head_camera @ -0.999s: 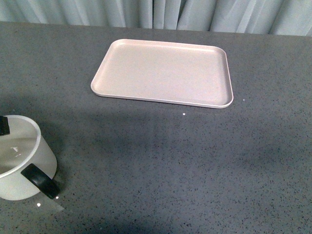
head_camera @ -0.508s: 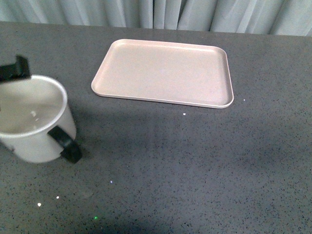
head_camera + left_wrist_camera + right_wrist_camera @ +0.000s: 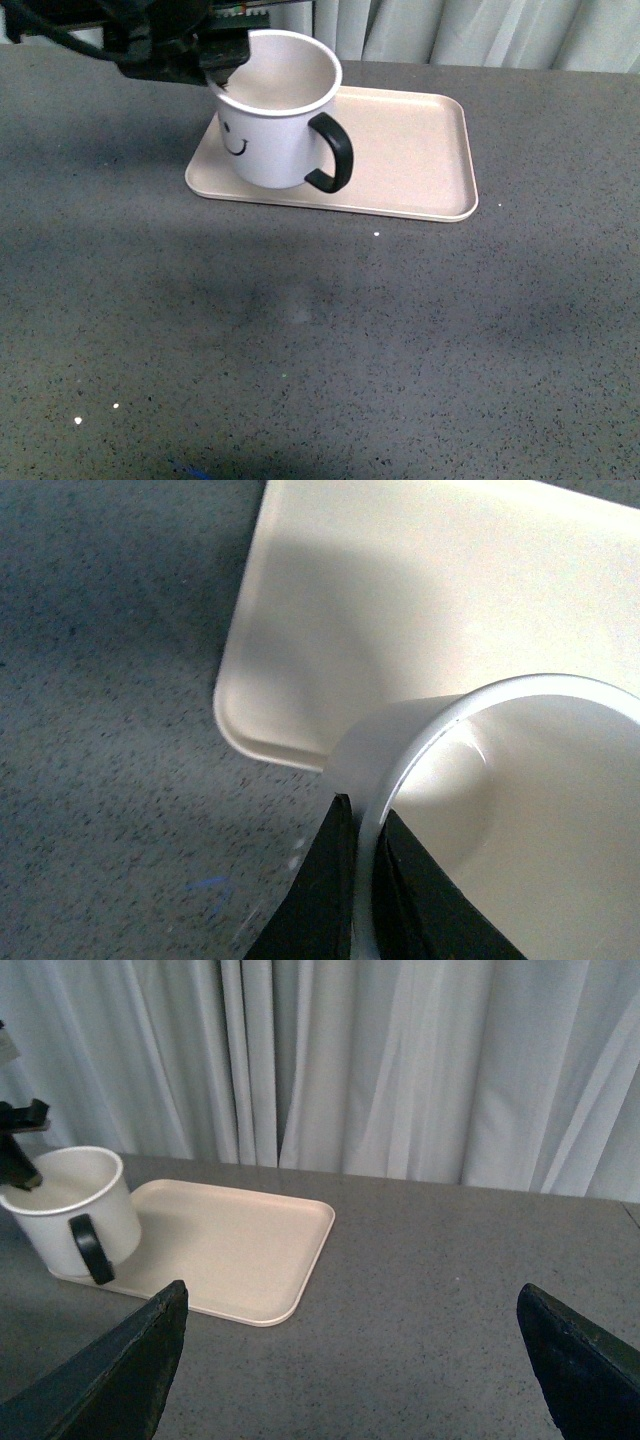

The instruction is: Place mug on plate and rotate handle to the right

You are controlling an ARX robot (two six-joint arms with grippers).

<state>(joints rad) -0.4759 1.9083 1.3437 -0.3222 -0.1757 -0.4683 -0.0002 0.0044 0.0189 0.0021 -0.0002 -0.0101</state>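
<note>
The left pincer (image 3: 222, 85) is closed on the mug (image 3: 275, 140) at the rim, one finger inside the wall and one outside (the left wrist view shows this clearly). A rim hold keeps the base free for set-down. The mug sits slightly tilted over the left end of the plate (image 3: 400, 150), close to its near edge; whether the base is in full contact cannot be confirmed. The handle (image 3: 335, 150) points right and slightly toward the robot, so little rotation appears to remain. The right pincer (image 3: 345, 1370) is spread open and empty, well apart above the surface (image 3: 400, 330).
</note>
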